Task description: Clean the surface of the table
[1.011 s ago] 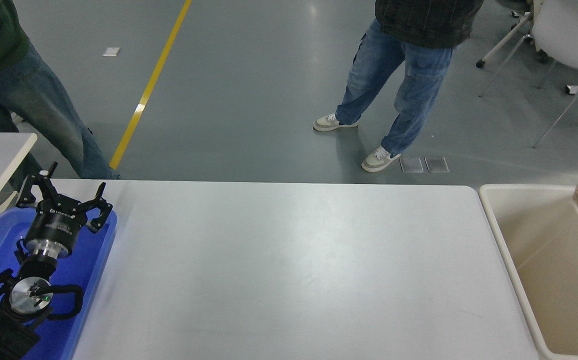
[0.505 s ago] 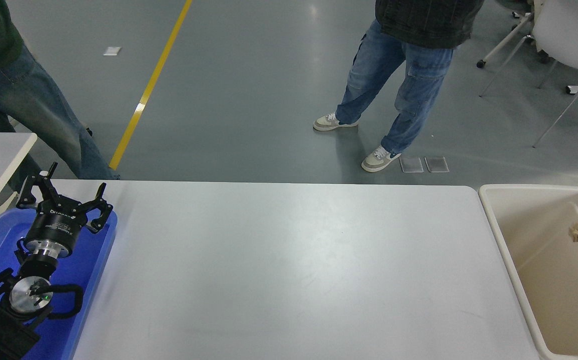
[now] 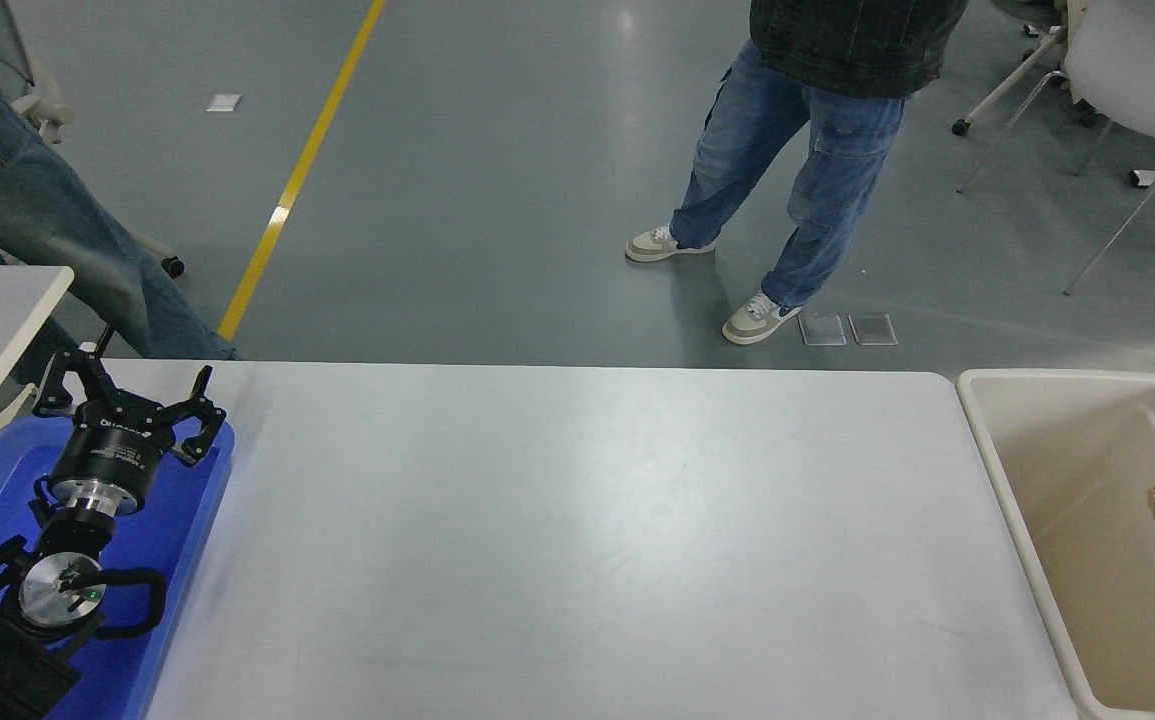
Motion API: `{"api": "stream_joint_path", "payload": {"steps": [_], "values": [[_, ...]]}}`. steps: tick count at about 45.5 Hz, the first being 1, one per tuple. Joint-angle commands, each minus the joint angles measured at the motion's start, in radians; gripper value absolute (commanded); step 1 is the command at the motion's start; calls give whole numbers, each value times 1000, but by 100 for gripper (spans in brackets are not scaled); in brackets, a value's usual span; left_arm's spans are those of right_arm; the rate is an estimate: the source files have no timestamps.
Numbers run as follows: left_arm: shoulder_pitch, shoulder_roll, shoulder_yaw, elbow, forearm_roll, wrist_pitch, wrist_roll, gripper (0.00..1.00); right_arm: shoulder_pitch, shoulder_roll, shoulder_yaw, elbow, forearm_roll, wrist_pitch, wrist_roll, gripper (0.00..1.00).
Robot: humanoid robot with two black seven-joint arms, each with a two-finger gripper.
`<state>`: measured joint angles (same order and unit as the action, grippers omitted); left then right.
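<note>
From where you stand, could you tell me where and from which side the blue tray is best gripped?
Grip the blue tray by its raised right rim, coming from the bare table surface side; the left gripper hangs open above the tray's far end.

White table surface (image 3: 577, 540); blue tray (image 3: 177, 540) at left end.

This looks like a robot laboratory or a test hall, not a home. The floor (image 3: 497, 200) is smooth grey-green with a shine, and a yellow line (image 3: 299, 170) is painted across it, as in industrial halls. A plain white table (image 3: 577, 540) stands near. At the far right is a white office chair (image 3: 1137, 70) on thin metal legs. Two persons in jeans (image 3: 797, 170) stand on the far side.
</note>
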<state>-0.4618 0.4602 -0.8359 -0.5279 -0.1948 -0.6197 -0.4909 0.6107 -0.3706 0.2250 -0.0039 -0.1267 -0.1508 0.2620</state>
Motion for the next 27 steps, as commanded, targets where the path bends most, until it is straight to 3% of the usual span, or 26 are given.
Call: {"api": "stream_joint_path", "payload": {"steps": [1, 2, 4, 27], "values": [[0, 0, 0, 0, 0, 0, 0, 100, 0, 4, -9, -7, 4, -41, 2, 33], [0, 0, 1, 0, 0, 0, 0, 100, 0, 4, -6, -8, 4, -61, 2, 58], [0, 0, 0, 0, 0, 0, 0, 100, 0, 4, -9, -7, 4, -111, 0, 100], [0, 0, 0, 0, 0, 0, 0, 100, 0, 10, 4, -2, 4, -119, -3, 100]]}}
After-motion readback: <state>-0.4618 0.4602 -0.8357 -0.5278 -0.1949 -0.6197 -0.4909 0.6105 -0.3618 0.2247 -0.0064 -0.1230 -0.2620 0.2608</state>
